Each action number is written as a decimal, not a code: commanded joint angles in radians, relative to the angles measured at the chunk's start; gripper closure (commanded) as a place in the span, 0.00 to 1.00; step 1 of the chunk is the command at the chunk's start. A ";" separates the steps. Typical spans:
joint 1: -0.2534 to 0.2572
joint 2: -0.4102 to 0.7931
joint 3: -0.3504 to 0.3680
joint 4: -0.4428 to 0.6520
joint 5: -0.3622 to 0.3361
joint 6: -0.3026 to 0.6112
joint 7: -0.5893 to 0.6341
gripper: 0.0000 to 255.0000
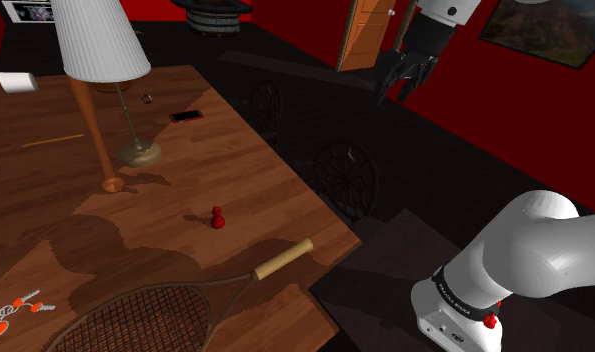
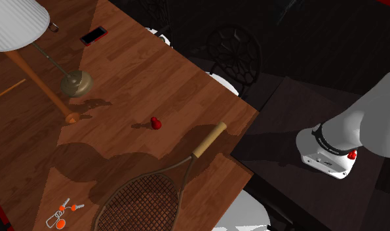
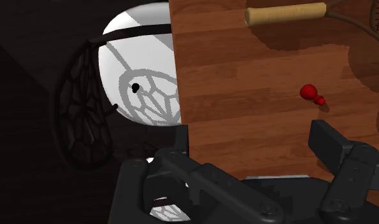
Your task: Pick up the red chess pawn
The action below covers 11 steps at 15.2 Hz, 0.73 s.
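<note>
The wooden desk (image 1: 245, 165) takes up most of the shoulder view's left half, with dark floor past its edge. A racket (image 1: 135, 318) lies across the near end. Its pale handle (image 1: 283, 258) is at about 4 o'clock from the task's thing. A lamp with a white shade (image 1: 100, 40) stands further back, with its base (image 1: 140, 152) at about 10 o'clock. A dark wire-backed chair (image 1: 347, 180) is drawn up to the desk's edge at about 3 o'clock. Smallest is the red chess pawn (image 1: 218, 218), which stands on bare wood apart from everything else and looks upright.

The main risk, as I judge it, comes from the pawn being so small and round-headed. If the jaws close off-centre or come down at a slant, one finger could tip it over, and it would then roll across the smooth wood, perhaps towards the racket handle or the edge. The approach is also long, and a low path in from the side could clip the chair back or the desk's rim.

The jaws hang high over the floor, off the desk, at about 2 o'clock from the pawn in the shoulder view and well apart from it. In the wrist view the two black fingers (image 3: 341, 153) stand wide apart with nothing between them. They hold nothing and touch nothing, and the pawn sits on the wood ahead of one fingertip, not in line between the two.
</note>
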 commanded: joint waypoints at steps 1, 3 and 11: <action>0.000 0.000 0.000 0.000 0.000 0.000 0.000 0.00; 0.011 0.029 0.024 -0.030 0.014 0.063 0.016 0.00; 0.053 0.201 0.122 -0.099 0.060 0.317 0.078 0.00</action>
